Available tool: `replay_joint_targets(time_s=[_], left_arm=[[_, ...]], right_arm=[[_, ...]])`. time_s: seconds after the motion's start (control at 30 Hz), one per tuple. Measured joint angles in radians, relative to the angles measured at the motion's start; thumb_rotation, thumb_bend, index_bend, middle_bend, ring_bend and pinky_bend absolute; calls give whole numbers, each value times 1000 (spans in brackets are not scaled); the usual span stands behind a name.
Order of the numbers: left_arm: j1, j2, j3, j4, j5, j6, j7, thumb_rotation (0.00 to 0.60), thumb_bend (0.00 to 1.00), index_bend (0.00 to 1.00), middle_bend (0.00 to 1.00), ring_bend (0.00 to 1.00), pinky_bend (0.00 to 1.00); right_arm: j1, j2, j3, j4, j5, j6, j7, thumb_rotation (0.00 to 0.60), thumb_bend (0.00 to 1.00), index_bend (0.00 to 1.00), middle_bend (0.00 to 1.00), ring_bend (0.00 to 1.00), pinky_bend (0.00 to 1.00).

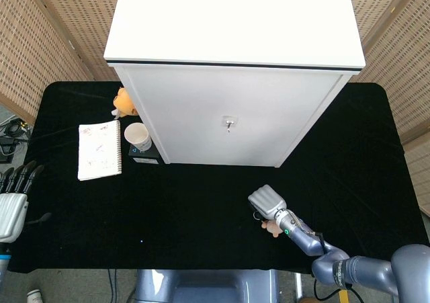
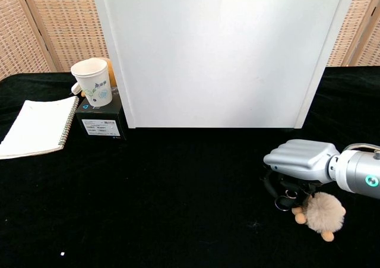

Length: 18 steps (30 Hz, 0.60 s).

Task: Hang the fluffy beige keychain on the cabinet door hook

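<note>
On the black table (image 2: 178, 220) we see our right hand (image 2: 300, 160) curled down over the ring of the fluffy beige keychain (image 2: 323, 213), grip uncertain, its pom-pom trailing toward four o'clock, the cabinet door hook (image 1: 229, 123) at twelve.

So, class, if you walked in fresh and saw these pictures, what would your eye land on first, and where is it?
First the big white cabinet filling the back middle of the black table, with a small hook on its door. Next the right robot hand at front right, fingers curled down over the ring of the fluffy beige keychain. At far left lies a spiral notebook beside a paper cup.
</note>
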Motion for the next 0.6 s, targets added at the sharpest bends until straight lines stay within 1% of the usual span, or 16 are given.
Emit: replay_joint_targets(time_s=[0.17, 0.37, 0.6], left_arm=[[-1, -2, 1, 0, 0, -2, 3, 600, 0, 0, 0, 0, 0], [-2, -2, 0, -1, -1, -2, 4, 600, 0, 0, 0, 0, 0], [-2, 0, 1, -1, -2, -4, 0, 600, 0, 0, 0, 0, 0]], right_arm=[[1, -6, 1, 10, -2, -2, 6, 600, 538, 539, 894, 916, 1000], [2, -19, 1, 24, -2, -3, 5, 600, 593, 598, 897, 916, 1000], [0, -18, 3, 19, -16, 9, 16, 600, 598, 656, 911, 926, 1000]])
